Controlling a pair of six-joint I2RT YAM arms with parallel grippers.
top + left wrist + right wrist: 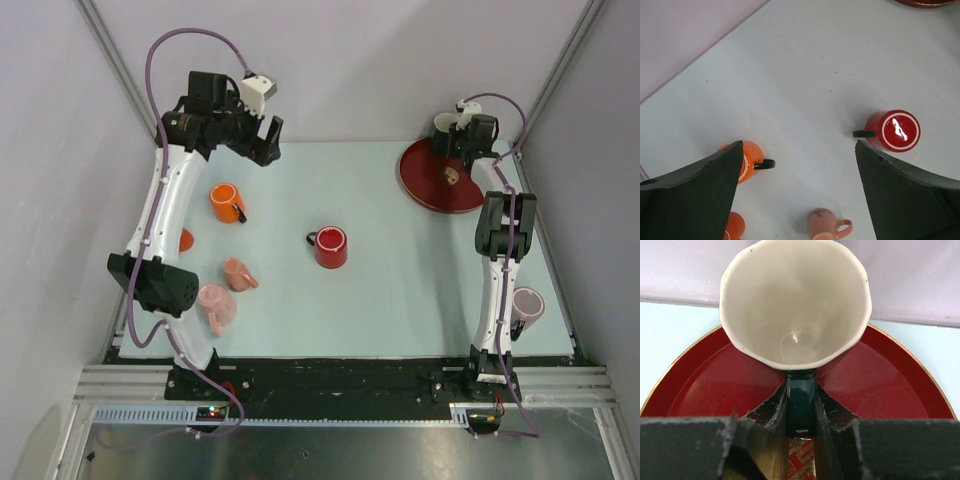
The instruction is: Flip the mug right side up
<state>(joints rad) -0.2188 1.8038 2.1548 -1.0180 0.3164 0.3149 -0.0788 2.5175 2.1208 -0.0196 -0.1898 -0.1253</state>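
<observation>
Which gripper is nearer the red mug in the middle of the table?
Left. The left gripper hangs open, off toward the far left of the red mug. The right gripper is farther away, over the red plate, shut on the green-handled mug.

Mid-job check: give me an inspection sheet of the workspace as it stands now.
Surface: pale blue table top, no spills seen.
Job's things: cream-lined mug held by its dark green handle over the red tray, mouth visible from above; contact with the tray cannot be told.
Clutter: red mug base-up mid-table; orange mug, pink mugs and a part-hidden orange item on the left; mauve mug by the right arm.
Tools: left tool open, empty, raised; right tool shut on the handle.
Cables: purple cables along both arms, no snag seen.
Surroundings: pale walls, metal frame at near edge.
</observation>
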